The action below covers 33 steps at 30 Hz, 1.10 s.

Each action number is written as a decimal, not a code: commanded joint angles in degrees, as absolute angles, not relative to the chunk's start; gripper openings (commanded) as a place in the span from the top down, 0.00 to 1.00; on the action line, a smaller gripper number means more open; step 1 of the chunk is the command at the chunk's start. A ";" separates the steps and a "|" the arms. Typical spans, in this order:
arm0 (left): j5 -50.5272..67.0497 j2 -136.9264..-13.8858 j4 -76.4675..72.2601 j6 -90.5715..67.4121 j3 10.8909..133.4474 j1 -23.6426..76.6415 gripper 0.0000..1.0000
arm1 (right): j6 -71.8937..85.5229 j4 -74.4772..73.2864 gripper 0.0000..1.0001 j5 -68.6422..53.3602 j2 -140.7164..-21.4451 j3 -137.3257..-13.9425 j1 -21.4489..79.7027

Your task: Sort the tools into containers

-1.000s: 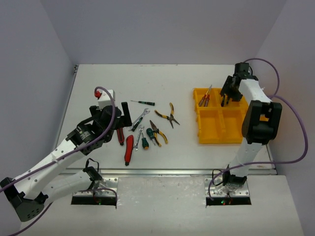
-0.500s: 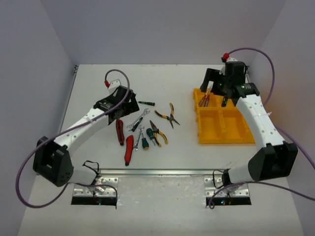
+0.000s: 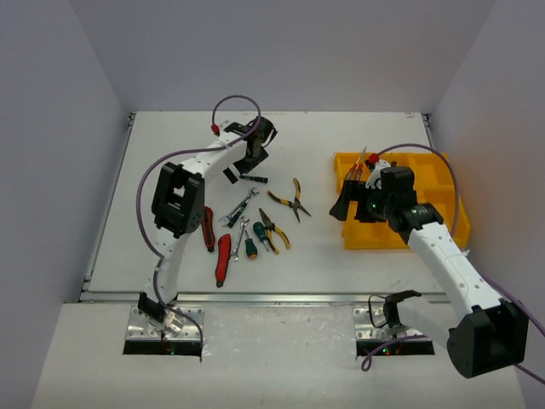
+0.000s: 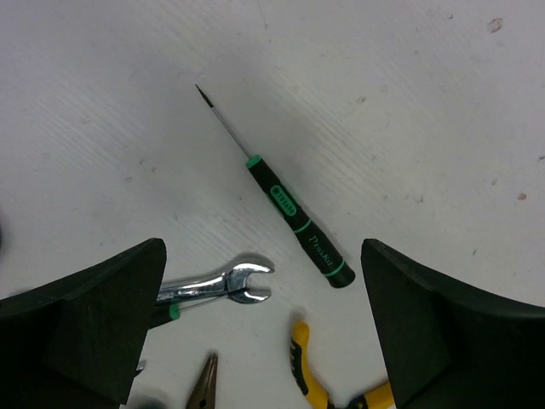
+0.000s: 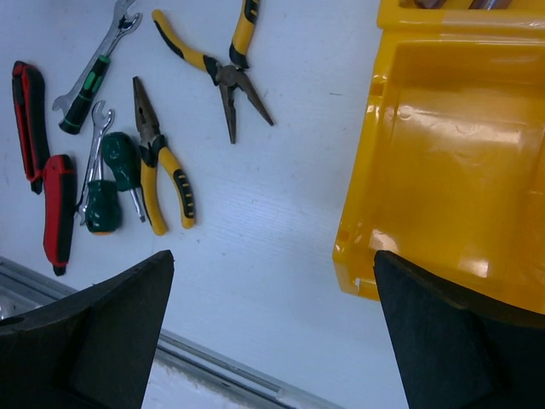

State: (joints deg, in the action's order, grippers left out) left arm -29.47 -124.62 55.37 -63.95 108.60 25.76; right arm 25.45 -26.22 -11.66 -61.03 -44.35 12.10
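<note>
Left gripper [image 3: 245,164], jaws wide apart and holding nothing, hovers over a slim green-and-black screwdriver [image 4: 294,221] lying flat on the white table [image 3: 170,136], probably lined up for a pick. Its arm stretches far forward, wrist tipped down. Right gripper [image 3: 351,207], also spread and empty, hangs by the near left corner of the yellow tray [image 3: 362,243], arm half extended, facing the loose pliers [image 5: 166,183] and utility knives [image 5: 58,213]. Red-handled screwdrivers [image 3: 355,168] lie in the tray's far left compartment

pliers [image 4: 302,375] cut off at lower edge | wrench [image 4: 226,284] handle hidden by finger [image 4: 85,332] | tray [image 3: 375,232] contents too small, possibly screwdrivers [image 3: 355,168]
</note>
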 commanded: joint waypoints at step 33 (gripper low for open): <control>1.54 -109.38 1.22 -46.25 84.49 27.85 1.00 | 35.34 -2.29 0.01 -44.88 -54.59 -33.94 12.04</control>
State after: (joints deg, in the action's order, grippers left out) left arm -6.74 -124.64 23.61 -52.35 92.91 24.64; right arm 29.98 -14.06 -34.35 -52.70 -34.17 12.12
